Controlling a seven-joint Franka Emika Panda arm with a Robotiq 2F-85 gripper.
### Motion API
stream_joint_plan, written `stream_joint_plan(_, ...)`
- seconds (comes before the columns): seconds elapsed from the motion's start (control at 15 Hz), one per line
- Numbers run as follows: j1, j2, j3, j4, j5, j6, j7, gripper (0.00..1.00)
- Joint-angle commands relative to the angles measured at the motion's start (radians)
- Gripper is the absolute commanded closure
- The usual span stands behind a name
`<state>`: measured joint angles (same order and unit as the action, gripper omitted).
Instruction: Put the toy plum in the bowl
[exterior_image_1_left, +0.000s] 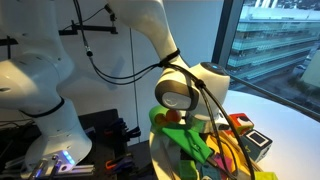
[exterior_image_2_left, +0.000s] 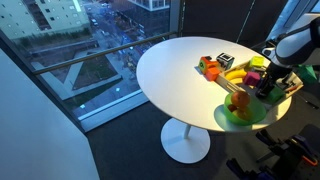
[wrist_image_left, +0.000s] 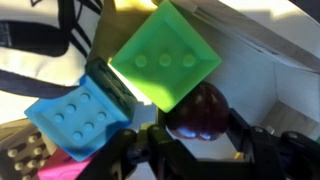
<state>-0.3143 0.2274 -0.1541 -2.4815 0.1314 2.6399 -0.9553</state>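
In the wrist view the toy plum (wrist_image_left: 198, 110), dark purple-brown and glossy, sits between my gripper's two black fingers (wrist_image_left: 198, 130), which press on both of its sides. It lies against a green studded block (wrist_image_left: 165, 55) in the wooden tray. In an exterior view my gripper (exterior_image_2_left: 268, 76) is down over the wooden tray (exterior_image_2_left: 292, 92) at the table's right side, and the plum is hidden there. The small bright green bowl (exterior_image_2_left: 228, 118) stands at the table's near edge, in front of the tray, with the orange toy fruit (exterior_image_2_left: 238, 100) in it.
A blue studded block (wrist_image_left: 80, 115) and a pink one (wrist_image_left: 62, 165) lie beside the green block. On the round white table (exterior_image_2_left: 170, 80) an orange block (exterior_image_2_left: 208, 68) and a black-and-white cube (exterior_image_2_left: 225, 60) stand by the tray. The arm (exterior_image_1_left: 180, 90) blocks part of an exterior view.
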Motion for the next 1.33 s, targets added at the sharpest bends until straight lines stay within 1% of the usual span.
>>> stream_joint_plan(0.0,0.007,-0.029,-0.007,0.007,-0.023,-0.011,0.076,0.65)
stream_joint_plan(0.4,0.019,-0.089,-0.008,0.004,-0.027,-0.048,0.160,0.65)
stream_joint_plan(0.73,0.047,-0.158,-0.006,0.000,-0.024,-0.113,0.234,0.65)
stream_joint_plan(1.0,0.075,-0.217,-0.007,-0.004,-0.031,-0.179,0.288,0.65)
stream_joint_plan(1.27,0.101,-0.279,-0.007,0.001,-0.013,-0.293,0.310,0.65)
